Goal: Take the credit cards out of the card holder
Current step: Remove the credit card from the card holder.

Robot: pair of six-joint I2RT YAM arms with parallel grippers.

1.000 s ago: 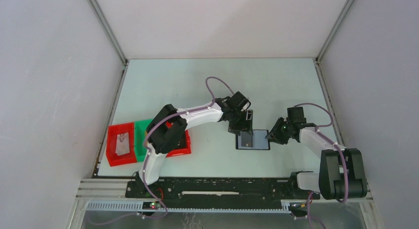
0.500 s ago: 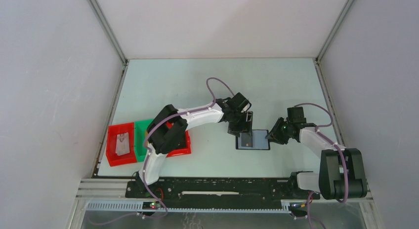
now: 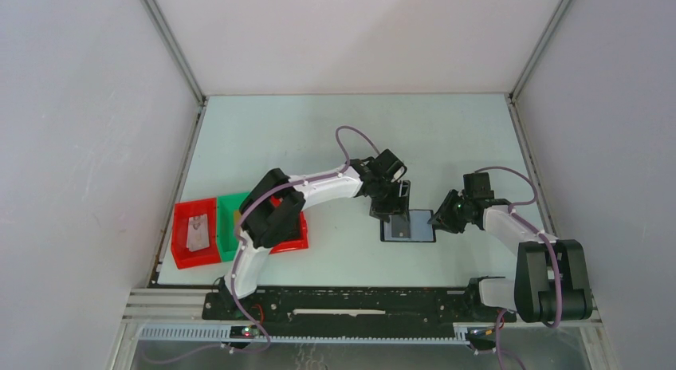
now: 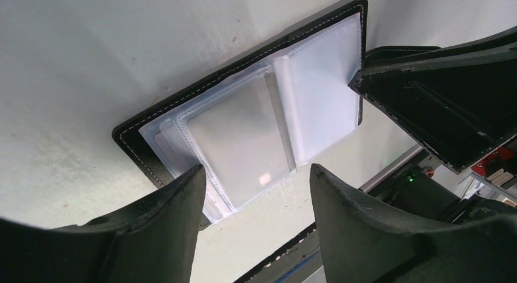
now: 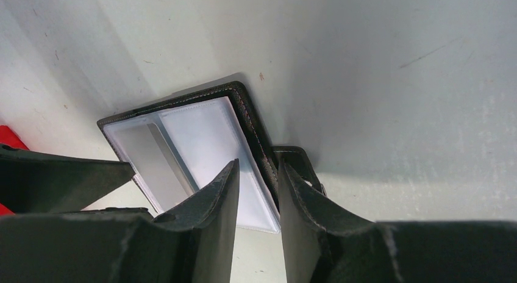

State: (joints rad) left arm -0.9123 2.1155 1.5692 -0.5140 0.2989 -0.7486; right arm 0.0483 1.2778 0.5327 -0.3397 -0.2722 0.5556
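The black card holder lies open and flat on the table, its clear sleeves facing up. A pale grey credit card sits in the left sleeve, also seen as the grey card in the right wrist view. My left gripper hovers over the holder's left half. It is open, and its fingers stand either side of the card's near end with nothing between them. My right gripper is at the holder's right edge. Its jaws are narrowly open and straddle the black rim, empty.
A red tray holding a pale flat piece stands at the left, with a green tray beside it and another red one under the left arm. White walls enclose the table. The arm bases and a black rail run along the near edge.
The left arm has shifted very slightly over the holder. The right arm and the holder have not moved.
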